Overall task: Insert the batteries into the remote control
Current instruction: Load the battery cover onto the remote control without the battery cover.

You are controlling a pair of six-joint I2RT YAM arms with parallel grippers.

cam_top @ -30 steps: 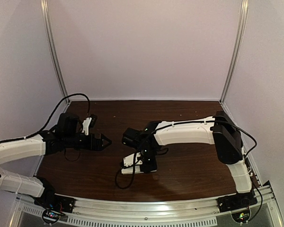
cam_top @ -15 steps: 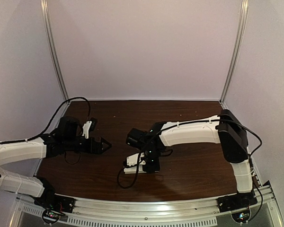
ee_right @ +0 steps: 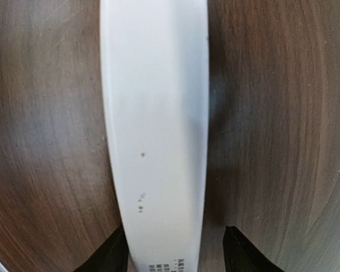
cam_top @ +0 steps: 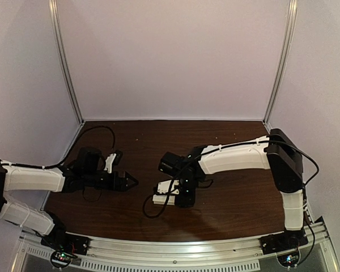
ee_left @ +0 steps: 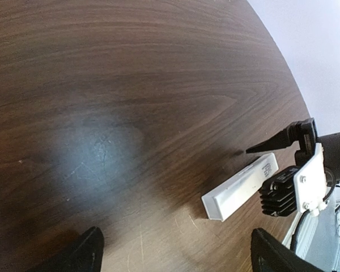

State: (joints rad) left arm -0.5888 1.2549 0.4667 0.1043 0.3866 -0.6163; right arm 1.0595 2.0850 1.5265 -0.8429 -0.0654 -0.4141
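1. The remote control (cam_top: 161,197) lies flat on the table (cam_top: 232,215), near the front and about midway between the 2 arms. The overhead view shows nothing else on the wood.
2. The right gripper (cam_top: 184,197) is down over the remote's right end. In its wrist view the white bar runs straight up between the 2 fingers (ee_right: 116,252). The left finger sits at the bar's edge, while a thin dark gap shows beside the other. The jaws therefore look spread around the remote, straddling it and not clamping it.
3. The left gripper (cam_top: 130,181) hangs low over bare wood to the left of the remote, well apart from it. Its fingers (ee_left: 90,252) are spread wide with nothing between them.
4. The batteries are not visible in any view, so I cannot say where they are.
5. The face of the remote seen by the right wrist camera is smooth white, with a few small dark marks and some print. No open compartment or loaded cell shows on it.
6. My judgement is that the task is at an early stage: the remote is only just being released, and both batteries are yet to be fetched and seated.
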